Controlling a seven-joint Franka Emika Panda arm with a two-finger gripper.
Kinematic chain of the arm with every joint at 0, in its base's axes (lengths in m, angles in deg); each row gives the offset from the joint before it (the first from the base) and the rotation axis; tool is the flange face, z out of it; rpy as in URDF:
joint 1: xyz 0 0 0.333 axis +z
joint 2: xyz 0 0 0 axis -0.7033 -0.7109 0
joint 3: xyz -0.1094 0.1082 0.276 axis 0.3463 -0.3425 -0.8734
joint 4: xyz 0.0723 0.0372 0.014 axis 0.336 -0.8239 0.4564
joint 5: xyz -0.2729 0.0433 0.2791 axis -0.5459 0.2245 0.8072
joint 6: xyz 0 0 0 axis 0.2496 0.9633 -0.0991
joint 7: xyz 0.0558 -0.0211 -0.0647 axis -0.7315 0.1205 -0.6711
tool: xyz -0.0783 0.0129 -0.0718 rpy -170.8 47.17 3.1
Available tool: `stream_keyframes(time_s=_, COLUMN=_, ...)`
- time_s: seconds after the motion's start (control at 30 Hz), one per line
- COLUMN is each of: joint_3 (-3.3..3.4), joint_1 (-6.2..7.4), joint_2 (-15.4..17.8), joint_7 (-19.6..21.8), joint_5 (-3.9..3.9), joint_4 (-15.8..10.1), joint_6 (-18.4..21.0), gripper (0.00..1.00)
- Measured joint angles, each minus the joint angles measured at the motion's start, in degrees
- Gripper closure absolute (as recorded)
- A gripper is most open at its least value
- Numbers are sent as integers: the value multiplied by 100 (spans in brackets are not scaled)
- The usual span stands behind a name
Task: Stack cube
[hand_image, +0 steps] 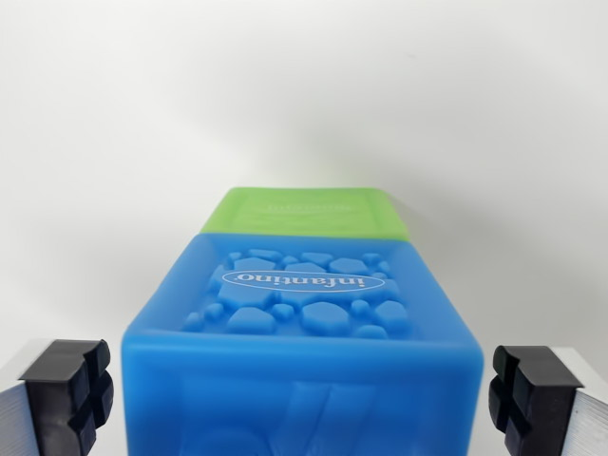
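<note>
A blue soft cube (304,332) with raised bumps and a white "infantino" logo fills the lower middle of the wrist view. Just beyond it lies a green cube (306,211), touching the blue one's far edge; only its top face shows, and whether it lies under or behind the blue cube I cannot tell. My gripper (304,404) is open. Its black left fingertip (68,394) and right fingertip (532,399) stand on either side of the blue cube, each with a small gap to its sides.
A plain white surface (304,95) spreads behind and around the cubes.
</note>
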Motion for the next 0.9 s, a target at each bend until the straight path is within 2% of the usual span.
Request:
stream_keyframes(time_s=0.43, joint_3=0, joint_1=0, joint_2=578, joint_7=4, joint_5=-3, joint_4=-56, joint_6=505, gripper=0)
stream_keyframes(time_s=0.9, joint_3=0, joint_1=0, joint_2=1521, joint_7=10, joint_5=-13, joint_4=-77, joint_6=1413, gripper=0)
